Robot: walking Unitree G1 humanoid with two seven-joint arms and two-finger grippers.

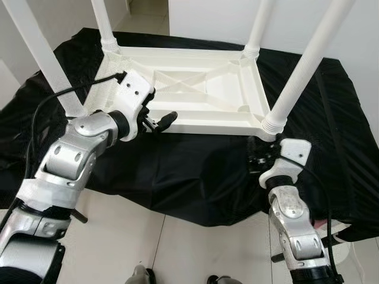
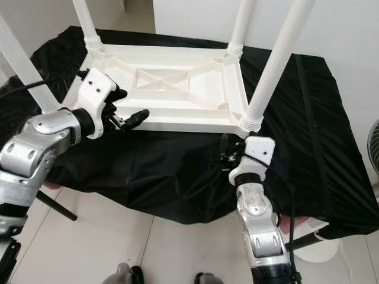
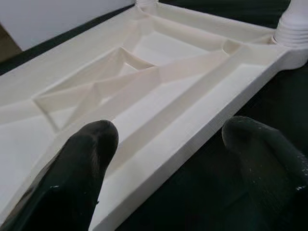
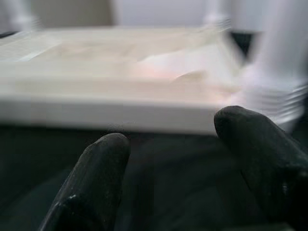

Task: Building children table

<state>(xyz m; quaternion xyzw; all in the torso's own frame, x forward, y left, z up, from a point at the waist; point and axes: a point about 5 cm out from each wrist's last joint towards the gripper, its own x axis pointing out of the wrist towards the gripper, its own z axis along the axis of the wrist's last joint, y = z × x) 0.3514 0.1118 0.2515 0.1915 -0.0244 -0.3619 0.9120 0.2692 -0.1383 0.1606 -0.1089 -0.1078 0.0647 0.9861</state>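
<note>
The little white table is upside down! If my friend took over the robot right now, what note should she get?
Left gripper: open, at the near long edge of the upside-down white table, one finger over the rim, holding nothing.
Right gripper: open, above the black cloth just below the table's near right corner, holding nothing.
Done: four legs stand up from the corners, including the near right leg. How tight they are cannot be seen.
Left: probably check the legs, then grip the rim and turn the table onto its feet.
</note>
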